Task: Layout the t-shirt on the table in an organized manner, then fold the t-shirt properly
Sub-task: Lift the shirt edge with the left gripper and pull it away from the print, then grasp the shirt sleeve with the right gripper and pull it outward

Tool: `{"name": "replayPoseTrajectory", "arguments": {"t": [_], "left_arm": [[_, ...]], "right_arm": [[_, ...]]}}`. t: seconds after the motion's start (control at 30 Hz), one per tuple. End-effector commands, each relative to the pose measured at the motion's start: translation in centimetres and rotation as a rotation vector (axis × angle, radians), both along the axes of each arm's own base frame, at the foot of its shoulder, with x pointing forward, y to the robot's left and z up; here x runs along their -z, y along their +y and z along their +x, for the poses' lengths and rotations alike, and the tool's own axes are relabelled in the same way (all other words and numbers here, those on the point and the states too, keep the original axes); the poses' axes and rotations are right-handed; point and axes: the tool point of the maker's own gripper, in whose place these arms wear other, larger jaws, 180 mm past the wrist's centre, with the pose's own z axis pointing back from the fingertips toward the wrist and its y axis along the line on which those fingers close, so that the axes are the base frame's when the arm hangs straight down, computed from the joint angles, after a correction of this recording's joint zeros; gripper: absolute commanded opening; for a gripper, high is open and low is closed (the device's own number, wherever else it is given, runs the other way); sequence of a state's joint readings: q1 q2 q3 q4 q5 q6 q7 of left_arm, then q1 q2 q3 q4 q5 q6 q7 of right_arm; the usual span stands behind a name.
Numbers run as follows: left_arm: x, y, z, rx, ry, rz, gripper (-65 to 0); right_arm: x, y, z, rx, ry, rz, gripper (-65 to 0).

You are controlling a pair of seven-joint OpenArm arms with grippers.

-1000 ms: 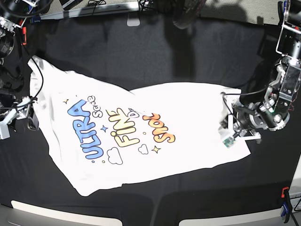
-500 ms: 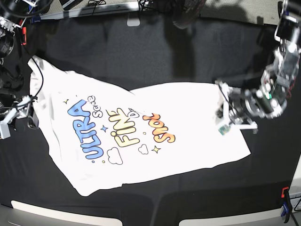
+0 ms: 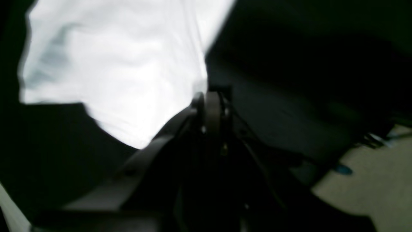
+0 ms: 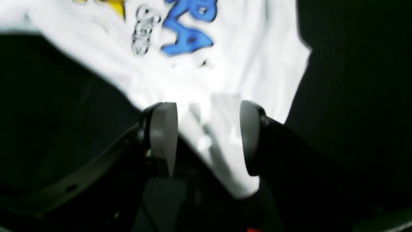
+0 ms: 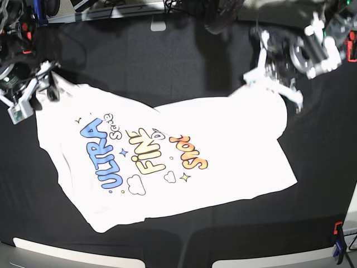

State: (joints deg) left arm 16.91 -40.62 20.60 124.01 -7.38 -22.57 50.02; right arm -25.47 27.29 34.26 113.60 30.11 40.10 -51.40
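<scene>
The white t-shirt (image 5: 167, 145) lies print up on the black table (image 5: 167, 56), slanted and wrinkled, with its coloured letters facing the front edge. My left gripper (image 5: 251, 81) hovers blurred over the shirt's far right corner. In the left wrist view the left gripper (image 3: 207, 96) is shut, its tips right at the cloth's edge (image 3: 112, 64); no cloth shows pinched between them. My right gripper (image 5: 49, 86) is at the shirt's far left corner. In the right wrist view it (image 4: 206, 138) stands open, with a fold of the t-shirt (image 4: 225, 64) between and below its pads (image 4: 164, 138).
A red and blue clamp (image 5: 337, 245) sits at the table's front right corner and a red one (image 5: 25, 28) at the back left. A pale bracket (image 5: 158, 25) and cables line the back edge. Bare floor (image 3: 370, 180) shows past the table's right side.
Both arms moved toward the back. The left gripper, shut throughout, swept from the shirt's right edge to its far right corner. The right gripper came onto the far left corner.
</scene>
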Motion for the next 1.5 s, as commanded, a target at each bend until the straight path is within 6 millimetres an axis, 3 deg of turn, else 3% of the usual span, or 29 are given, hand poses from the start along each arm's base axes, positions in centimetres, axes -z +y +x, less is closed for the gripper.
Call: {"name": "replayPoseTrajectory", "arguments": {"t": [0.0, 0.23, 0.43, 0.53, 0.73, 0.93, 1.13, 1.17, 1.23, 1.33, 1.47], "left_arm": [[-0.5, 0.1, 0.0, 0.003, -0.023, 0.004, -65.0], [0.2, 0.3, -1.2, 0.004, 0.005, 0.015, -65.0], [0.2, 0.3, -1.2, 0.004, 0.005, 0.015, -65.0], [0.2, 0.3, -1.2, 0.004, 0.005, 0.014, -65.0], [0.2, 0.3, -1.2, 0.004, 0.005, 0.014, -65.0], [0.2, 0.3, -1.2, 0.004, 0.005, 0.015, -65.0], [0.2, 0.3, -1.2, 0.004, 0.005, 0.014, -65.0], [0.2, 0.3, -1.2, 0.004, 0.005, 0.014, -65.0], [0.2, 0.3, -1.2, 0.004, 0.006, 0.014, -65.0], [0.2, 0.3, -1.2, 0.004, 0.005, 0.014, -65.0], [0.2, 0.3, -1.2, 0.004, 0.006, 0.015, -65.0]], "right_arm": [[-1.0, -0.5, 0.5, -0.008, -0.036, -0.029, -35.2], [-0.9, -1.7, 2.3, 0.028, -0.122, 0.019, -35.3], [3.2, -4.4, 4.4, 0.151, -0.025, 0.122, -35.3], [5.7, -3.7, 5.2, 0.154, 0.039, 0.177, -35.3], [10.1, -0.3, 6.3, 0.058, 0.15, 0.178, -35.3], [9.8, 0.7, 8.4, 0.019, 0.132, 0.165, -35.3], [10.1, -0.1, 8.2, 0.028, 0.165, 0.12, -35.3], [10.4, 0.0, 7.9, 0.032, 0.184, 0.129, -36.1], [11.0, 0.4, 7.3, 0.037, 0.225, 0.159, -43.8], [11.0, 1.3, 7.1, 0.034, 0.22, 0.218, -63.0], [9.6, 2.1, 7.8, 0.008, 0.179, 0.227, -65.0]]}}
